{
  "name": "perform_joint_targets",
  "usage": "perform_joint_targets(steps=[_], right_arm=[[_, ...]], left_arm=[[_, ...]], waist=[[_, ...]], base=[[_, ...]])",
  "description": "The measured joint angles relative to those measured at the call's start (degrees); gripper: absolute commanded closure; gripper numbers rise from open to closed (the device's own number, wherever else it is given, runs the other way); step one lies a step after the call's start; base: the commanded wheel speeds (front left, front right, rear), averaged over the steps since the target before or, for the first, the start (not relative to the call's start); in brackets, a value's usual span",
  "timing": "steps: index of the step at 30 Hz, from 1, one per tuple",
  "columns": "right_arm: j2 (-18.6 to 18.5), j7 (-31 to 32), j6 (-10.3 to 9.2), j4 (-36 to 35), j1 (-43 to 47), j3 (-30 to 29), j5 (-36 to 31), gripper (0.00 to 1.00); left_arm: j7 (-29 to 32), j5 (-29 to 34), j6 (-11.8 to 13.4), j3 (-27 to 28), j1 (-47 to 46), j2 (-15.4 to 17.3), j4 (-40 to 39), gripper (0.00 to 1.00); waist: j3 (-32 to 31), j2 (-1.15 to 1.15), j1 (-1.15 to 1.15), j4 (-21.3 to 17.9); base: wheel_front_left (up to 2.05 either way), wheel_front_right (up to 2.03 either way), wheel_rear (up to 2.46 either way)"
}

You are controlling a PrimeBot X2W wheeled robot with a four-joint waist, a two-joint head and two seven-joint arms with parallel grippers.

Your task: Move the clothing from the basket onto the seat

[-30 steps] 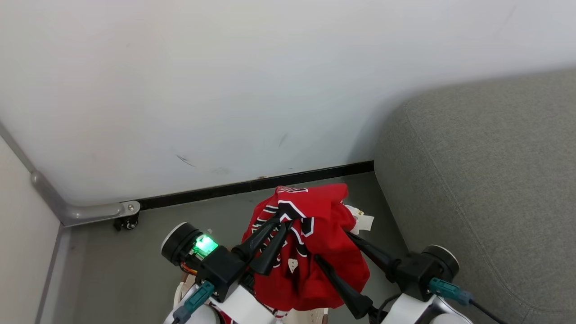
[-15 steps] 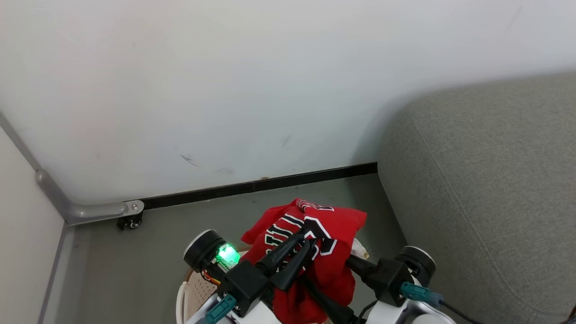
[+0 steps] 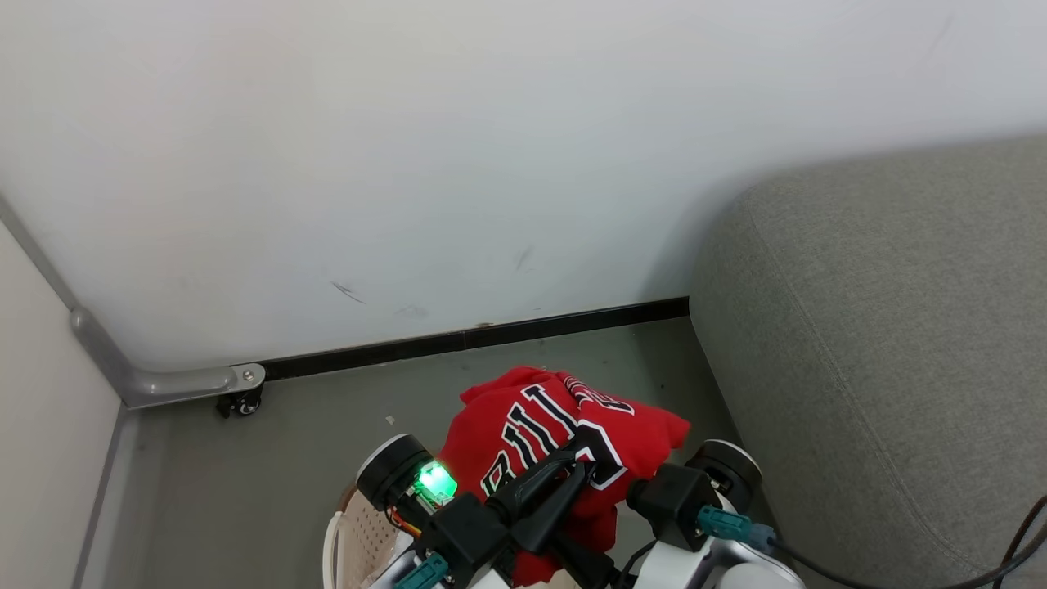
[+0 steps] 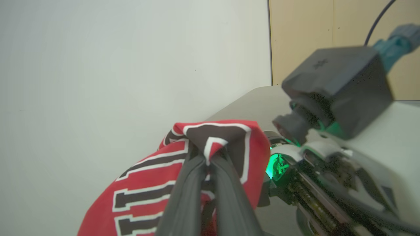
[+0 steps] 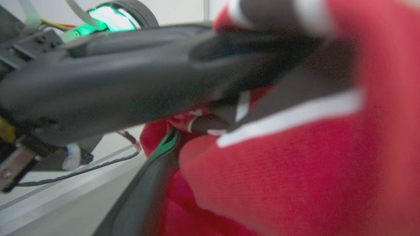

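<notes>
The red clothing [image 3: 540,425], with white-edged black lettering, hangs bunched between both arms low in the head view. My left gripper [image 3: 582,465] is shut on a fold of it; in the left wrist view the gripper [image 4: 208,156] pinches a black-and-white patch of the clothing [image 4: 154,193]. My right gripper [image 3: 601,523] stands open under the bundle. One of its fingers [image 5: 144,196] shows beside the clothing [image 5: 295,170]; the other is hidden by fabric. A slice of the basket [image 3: 353,533] peeks out below the left arm. The grey seat [image 3: 883,343] lies to the right.
A white wall [image 3: 491,164] with a black baseboard [image 3: 491,335] closes off the far side. A grey metal rail with a small caster [image 3: 239,402] sits at the left. Grey floor [image 3: 327,425] lies between the wall and the arms. A black cable [image 3: 1022,532] trails at the lower right.
Both grippers have drawn closer together and lower in the view, bunching the clothing tighter. The left gripper and the bundle have shifted right, towards the seat. The basket's edge has come into view.
</notes>
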Motion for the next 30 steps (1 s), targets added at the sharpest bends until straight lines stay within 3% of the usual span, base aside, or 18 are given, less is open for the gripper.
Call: perform_joint_targets(steps=[2,3,4,5,30], right_arm=[[0.4,0.0,0.00,0.0,0.0,-0.8,0.0,0.00],[0.4,0.0,0.00,0.0,0.0,-1.2,0.0,0.09],[0.5,0.0,0.00,0.0,0.0,-1.6,0.2,0.89],[0.5,0.0,0.00,0.1,0.0,-1.9,0.4,1.00],[1.4,0.0,0.00,0.5,0.3,-6.1,1.8,1.00]], left_arm=[[0.0,-0.3,0.0,-0.3,0.0,0.1,0.0,1.00],[0.0,-0.5,0.0,-0.4,0.0,0.1,0.0,1.00],[0.0,-0.5,0.0,-0.5,0.0,0.2,0.0,1.00],[0.0,-0.5,0.0,-0.6,0.0,0.2,0.0,1.00],[0.0,-1.5,0.0,2.0,0.0,0.5,0.8,1.00]], waist=[[0.0,0.00,0.00,0.1],[0.0,0.00,0.00,0.2],[0.0,0.00,0.00,0.2],[-0.1,0.00,0.00,0.3],[0.1,0.00,0.00,0.5]], base=[[0.00,0.00,0.00],[0.00,0.00,0.00],[0.00,0.00,0.00],[0.00,0.00,0.00],[0.00,0.00,0.00]])
